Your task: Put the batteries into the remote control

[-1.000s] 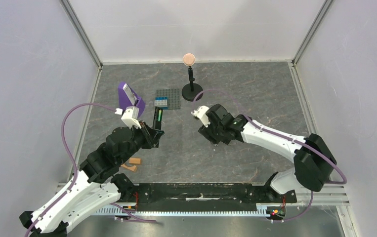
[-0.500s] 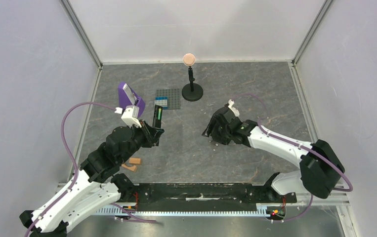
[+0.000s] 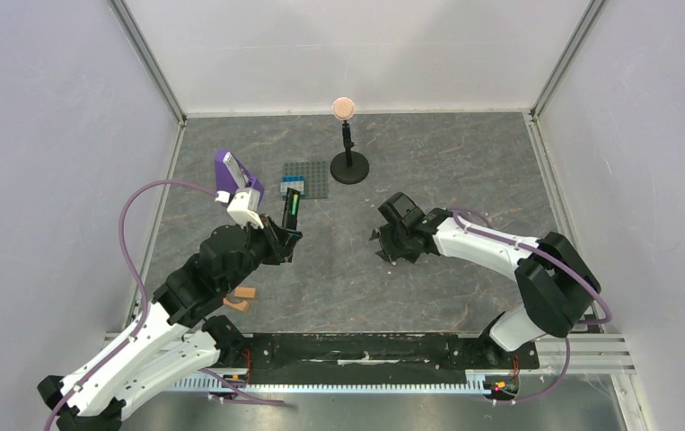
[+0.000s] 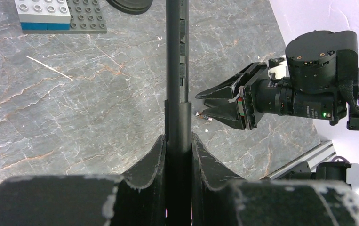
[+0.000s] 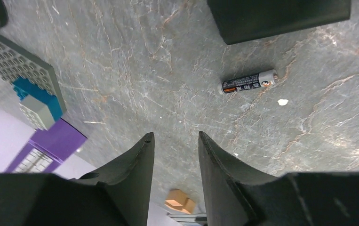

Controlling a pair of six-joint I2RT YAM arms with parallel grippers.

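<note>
Well, our left gripper (image 4: pixel 178 148) held the black remote control (image 4: pixel 176 70) tight. Our right gripper (image 5: pixel 176 137) had its fingers apart with nothing in them. The dark battery (image 5: pixel 249 81) lay on the table (image 5: pixel 121 94) just past them, touching neither finger.

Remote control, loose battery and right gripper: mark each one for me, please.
remote control (image 4: pixel 175 61): left wrist view, on the upper half of the bar's narrow side.
loose battery (image 5: pixel 249 82): right wrist view, middle of its dark body.
right gripper (image 5: pixel 175 141): right wrist view, the gap midway between its fingertips.
</note>
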